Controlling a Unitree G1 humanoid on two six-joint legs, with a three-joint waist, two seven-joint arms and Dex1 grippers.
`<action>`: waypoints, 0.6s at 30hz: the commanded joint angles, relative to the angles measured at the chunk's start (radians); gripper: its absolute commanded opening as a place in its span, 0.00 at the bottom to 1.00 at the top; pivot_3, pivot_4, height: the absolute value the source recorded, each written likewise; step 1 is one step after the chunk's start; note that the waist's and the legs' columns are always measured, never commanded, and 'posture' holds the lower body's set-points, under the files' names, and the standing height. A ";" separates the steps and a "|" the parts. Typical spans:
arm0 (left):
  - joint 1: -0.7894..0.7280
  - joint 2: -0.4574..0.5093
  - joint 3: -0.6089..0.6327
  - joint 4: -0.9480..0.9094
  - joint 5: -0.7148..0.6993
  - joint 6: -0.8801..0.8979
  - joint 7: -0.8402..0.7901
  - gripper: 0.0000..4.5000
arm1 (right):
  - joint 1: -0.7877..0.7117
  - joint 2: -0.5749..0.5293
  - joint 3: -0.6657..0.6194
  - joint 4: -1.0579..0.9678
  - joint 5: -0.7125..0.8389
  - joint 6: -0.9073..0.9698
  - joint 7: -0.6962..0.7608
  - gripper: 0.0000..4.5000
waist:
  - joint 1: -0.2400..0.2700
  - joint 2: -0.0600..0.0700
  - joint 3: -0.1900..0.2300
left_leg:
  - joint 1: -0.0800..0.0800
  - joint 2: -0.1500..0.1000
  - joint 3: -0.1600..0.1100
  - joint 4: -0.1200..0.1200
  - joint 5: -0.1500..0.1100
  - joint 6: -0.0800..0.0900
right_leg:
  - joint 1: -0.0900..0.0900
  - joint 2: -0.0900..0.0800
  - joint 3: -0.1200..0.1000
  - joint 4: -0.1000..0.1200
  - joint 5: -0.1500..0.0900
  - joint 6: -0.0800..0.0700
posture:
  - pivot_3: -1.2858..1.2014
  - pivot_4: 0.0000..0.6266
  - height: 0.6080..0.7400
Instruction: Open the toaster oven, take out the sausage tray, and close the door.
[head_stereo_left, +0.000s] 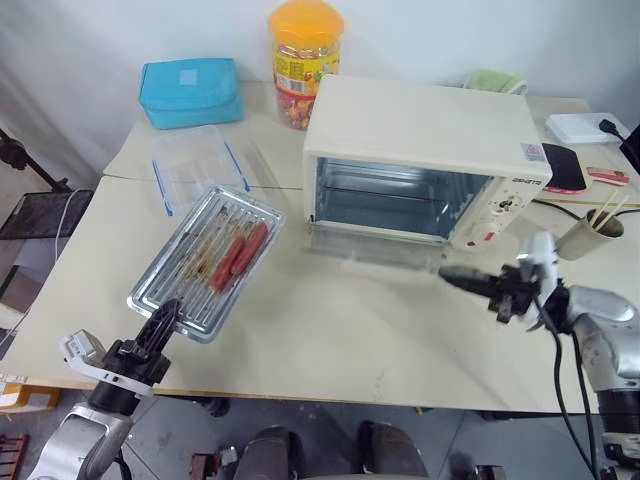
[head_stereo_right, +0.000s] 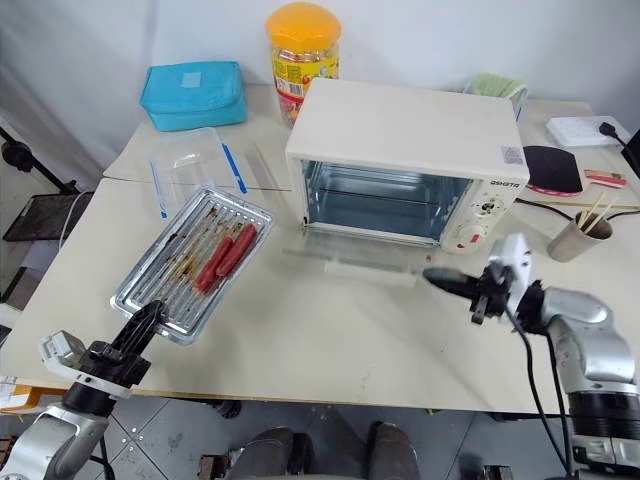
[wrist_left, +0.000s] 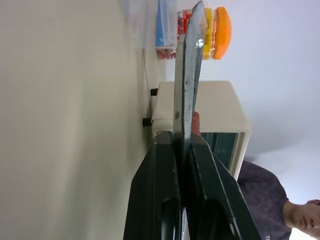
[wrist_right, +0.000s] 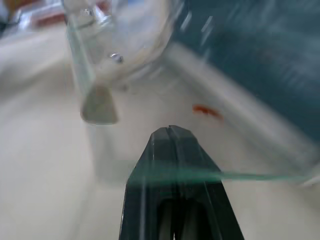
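Note:
The cream toaster oven (head_stereo_left: 420, 125) stands at the middle of the table, its cavity showing. Its glass door (head_stereo_left: 372, 254) hangs open, roughly level over the table in front of it. The silvery sausage tray (head_stereo_left: 152, 290) is held up off the table to the oven's left, with red sausages (head_stereo_left: 240, 256) on its rack. My left gripper (head_stereo_left: 164, 320) is shut on the tray's near rim; in the left wrist view the thin metal edge (wrist_left: 188, 65) runs out from between the fingers (wrist_left: 165, 190). My right gripper (head_stereo_left: 450, 277) is shut and empty at the door's front right corner, where the glass edge (wrist_right: 250, 176) crosses its tips.
A clear plastic container with blue clips (head_stereo_left: 198, 165) sits behind the tray, with a blue pouch (head_stereo_left: 190, 92) and an orange-lidded jar (head_stereo_left: 305, 60) further back. Right of the oven are a cup of sticks (head_stereo_left: 590, 236) and a black pad (head_stereo_left: 565, 166). A person (wrist_left: 270, 200) stands off to the side of the table.

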 joint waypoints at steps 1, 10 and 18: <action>0.019 0.018 0.015 -0.027 -0.031 0.017 -0.030 0.01 | -0.022 0.043 -0.101 -0.038 0.090 -0.011 -0.041 0.01 | -0.001 0.000 0.000 | 0.000 0.001 0.000 0.000 0.000 0.000 | 0.000 0.000 0.000 0.000 0.000 0.000 | 0.52 0.24 1.00; 0.014 0.208 -0.055 0.091 -0.031 0.170 -0.130 0.01 | 0.132 -0.041 -0.174 -0.214 0.150 0.106 -0.029 0.08 | 0.005 0.000 0.000 | -0.001 -0.001 -0.001 -0.004 0.000 0.000 | 0.000 0.002 -0.001 0.001 0.000 0.000 | 0.52 0.24 1.00; -0.175 0.456 -0.271 0.310 -0.031 0.316 -0.190 0.01 | 0.442 -0.050 -0.259 -0.360 0.056 -0.101 0.111 0.61 | 0.017 0.001 0.000 | 0.001 -0.002 0.001 -0.005 0.000 0.001 | 0.000 0.002 0.000 0.002 0.000 0.000 | 0.52 0.24 1.00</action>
